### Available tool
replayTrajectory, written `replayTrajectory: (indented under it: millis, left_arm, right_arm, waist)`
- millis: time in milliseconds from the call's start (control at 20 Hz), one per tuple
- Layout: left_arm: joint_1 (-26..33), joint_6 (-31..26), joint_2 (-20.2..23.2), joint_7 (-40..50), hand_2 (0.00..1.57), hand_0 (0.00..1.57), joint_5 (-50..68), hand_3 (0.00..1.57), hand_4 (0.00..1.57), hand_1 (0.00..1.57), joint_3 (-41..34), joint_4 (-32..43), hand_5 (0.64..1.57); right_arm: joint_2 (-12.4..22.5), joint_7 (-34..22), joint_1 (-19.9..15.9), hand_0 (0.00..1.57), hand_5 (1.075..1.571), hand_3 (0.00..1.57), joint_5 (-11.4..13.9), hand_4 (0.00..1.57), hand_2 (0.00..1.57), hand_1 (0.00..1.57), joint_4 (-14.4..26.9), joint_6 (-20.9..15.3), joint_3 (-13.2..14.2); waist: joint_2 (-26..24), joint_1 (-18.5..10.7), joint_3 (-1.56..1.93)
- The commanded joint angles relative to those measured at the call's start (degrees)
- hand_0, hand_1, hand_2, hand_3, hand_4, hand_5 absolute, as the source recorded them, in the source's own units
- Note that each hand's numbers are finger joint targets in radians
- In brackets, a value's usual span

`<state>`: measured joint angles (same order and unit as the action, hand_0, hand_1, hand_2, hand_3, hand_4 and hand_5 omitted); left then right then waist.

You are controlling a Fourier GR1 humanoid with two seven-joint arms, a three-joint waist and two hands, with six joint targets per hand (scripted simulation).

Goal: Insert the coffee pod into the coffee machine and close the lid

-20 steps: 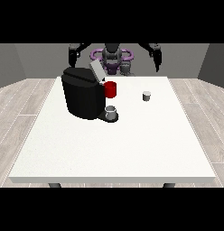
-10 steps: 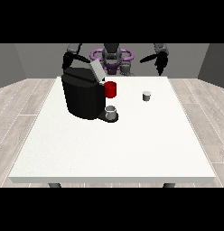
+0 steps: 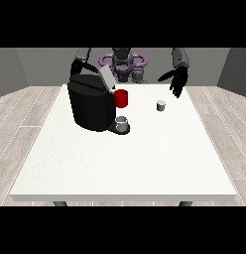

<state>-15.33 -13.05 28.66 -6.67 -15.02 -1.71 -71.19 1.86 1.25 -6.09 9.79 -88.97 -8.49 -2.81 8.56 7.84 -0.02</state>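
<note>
Front view: coffee pod point(image 3: 161, 105) lies below (apart from) right-side hand point(image 3: 176, 82).

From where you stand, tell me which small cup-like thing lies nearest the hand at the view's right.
The small white coffee pod, standing alone on the table just below that hand. The red cup and grey cup sit by the coffee machine.

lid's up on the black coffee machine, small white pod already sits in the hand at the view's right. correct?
Not quite. The front view shows the small white coffee pod standing on the white table, below the open black hand at the view's right and apart from it. The black coffee machine does have its grey lid up.
</note>
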Motion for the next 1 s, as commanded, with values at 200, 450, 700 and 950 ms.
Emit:
replayTrajectory:
  millis: [200,450,700,950]
  left_arm:
    - [-7.8,-0.2,2.0,-3.6,0.0,0.0,-6.5,0.0,0.0,0.0,0.2,12.4,1.571]
    - [-11.4,1.4,-1.5,-0.4,0.29,0.0,-11.0,0.0,0.0,0.0,2.5,15.8,1.571]
    - [-12.5,10.8,-4.9,-6.1,0.97,0.95,-16.8,0.66,0.0,0.95,3.4,20.3,1.571]
    - [-15.1,13.9,-5.0,-5.4,1.13,1.07,-22.8,0.93,0.46,1.07,6.1,21.4,1.571]
  right_arm:
    - [-1.1,-3.4,-5.4,0.0,1.571,0.0,1.3,0.0,0.0,0.0,1.6,-1.9,-0.2]
    - [-1.1,-4.4,-7.9,0.0,1.571,0.0,-1.5,0.0,0.0,0.0,6.2,0.0,2.0]
    - [-0.1,-4.6,-8.6,0.0,1.571,0.0,-0.8,0.0,0.0,0.0,6.9,0.5,1.3]
    - [-1.2,-1.4,-7.6,0.0,1.571,0.0,0.8,0.0,0.0,0.0,10.7,-0.7,0.0]
  waist:
    - [5.3,1.0,-0.01]
    - [3.9,-0.1,0.02]
    - [4.3,0.1,0.0]
    - [4.3,0.6,0.02]
